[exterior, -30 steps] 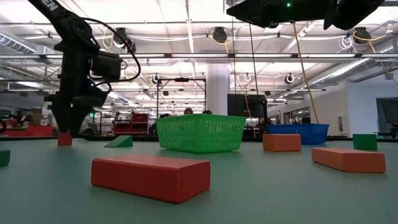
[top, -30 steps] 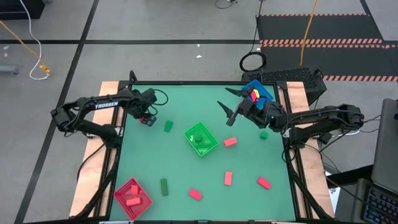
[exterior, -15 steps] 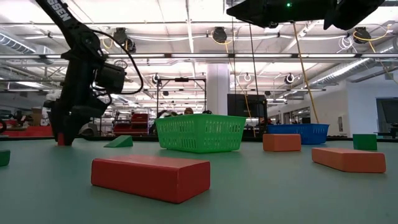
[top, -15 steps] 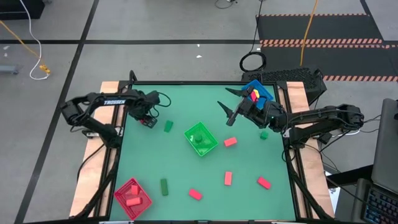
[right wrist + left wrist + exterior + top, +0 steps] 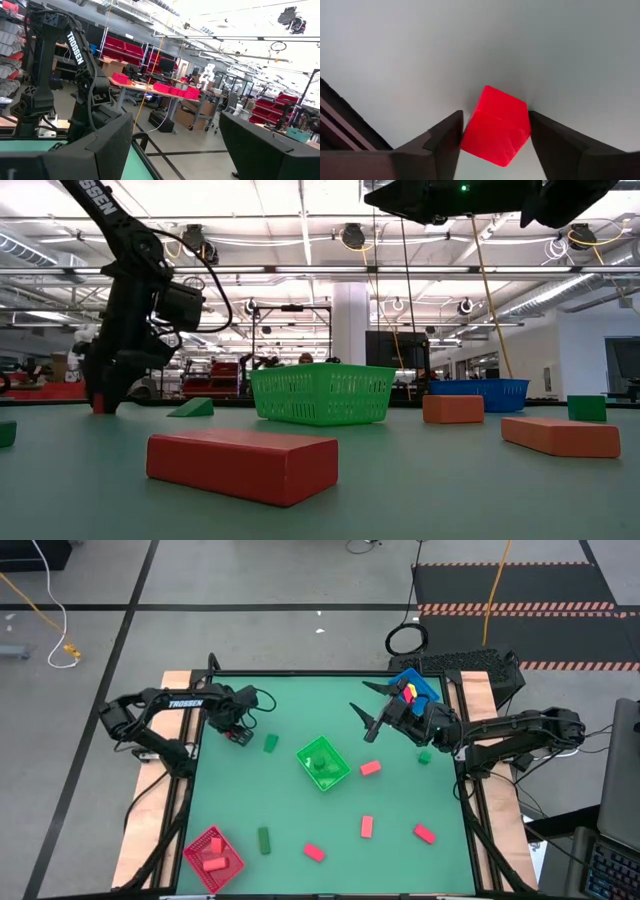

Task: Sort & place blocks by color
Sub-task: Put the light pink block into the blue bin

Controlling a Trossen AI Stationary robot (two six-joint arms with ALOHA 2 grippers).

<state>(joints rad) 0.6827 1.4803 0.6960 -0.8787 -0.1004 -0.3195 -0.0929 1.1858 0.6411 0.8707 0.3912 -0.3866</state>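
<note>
My left gripper [image 5: 242, 734] is down at the table's far left, closing on a small red block [image 5: 496, 131]; in the low view [image 5: 100, 402] the fingers hide most of the block. My right gripper [image 5: 366, 722] hangs open and empty above the table's far right, its fingers wide apart in the right wrist view [image 5: 175, 150]. Loose blocks lie flat on the green table: green ones [image 5: 270, 743], [image 5: 264, 840], [image 5: 424, 756] and red ones [image 5: 371, 768], [image 5: 367, 827], [image 5: 314, 852], [image 5: 424, 834]. My left gripper has the red block between its two fingers, one finger [image 5: 447, 142] on each of two opposite sides [image 5: 470, 137]. The fingers come from above, pointing down. The block sits on the table, turned a little askew between the fingers.
A green bin [image 5: 323, 763] with green blocks stands mid-table. A red bin [image 5: 213, 858] with red blocks is at the near left corner. A blue bin [image 5: 413, 690] is at the far right corner, under my right arm. The table's left rail [image 5: 340, 125] runs close to the left gripper.
My left gripper has come down onto the red block at the far left and tipped a little. The block, plain beside the fingers a second ago, is now mostly hidden between them in the low view.
</note>
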